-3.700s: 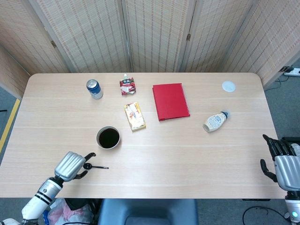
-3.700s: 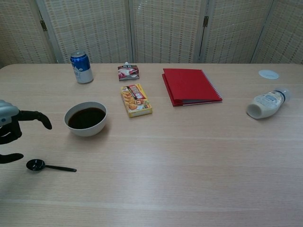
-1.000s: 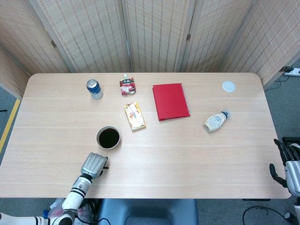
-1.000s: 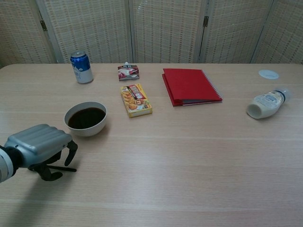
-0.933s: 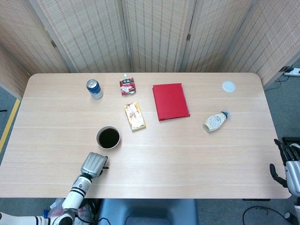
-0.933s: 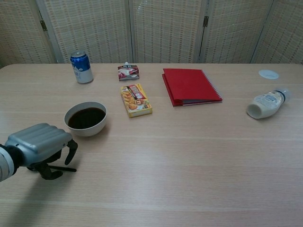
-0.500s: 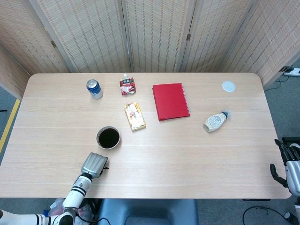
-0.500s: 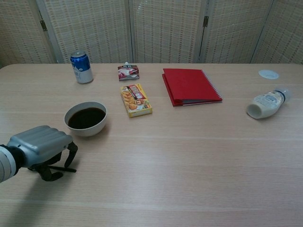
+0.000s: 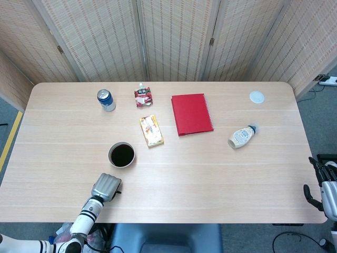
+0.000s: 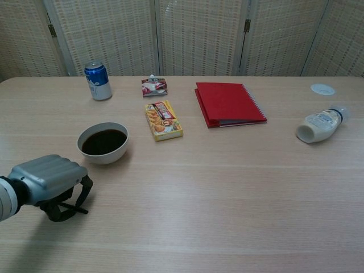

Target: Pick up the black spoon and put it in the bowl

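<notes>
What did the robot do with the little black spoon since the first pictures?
The left robot hand slid over the spoon and curled its fingers around it; only the handle tip shows now. The right robot hand pulled back a little. The bowl, can and notebook stayed put.

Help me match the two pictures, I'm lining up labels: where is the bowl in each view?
Head view: the bowl sits left of centre, just beyond the left robot hand.
Chest view: the bowl is at left, mid-height, above that robot hand.
Shared landmark: the blue can, farther back on the table and slightly left of the bowl.
</notes>
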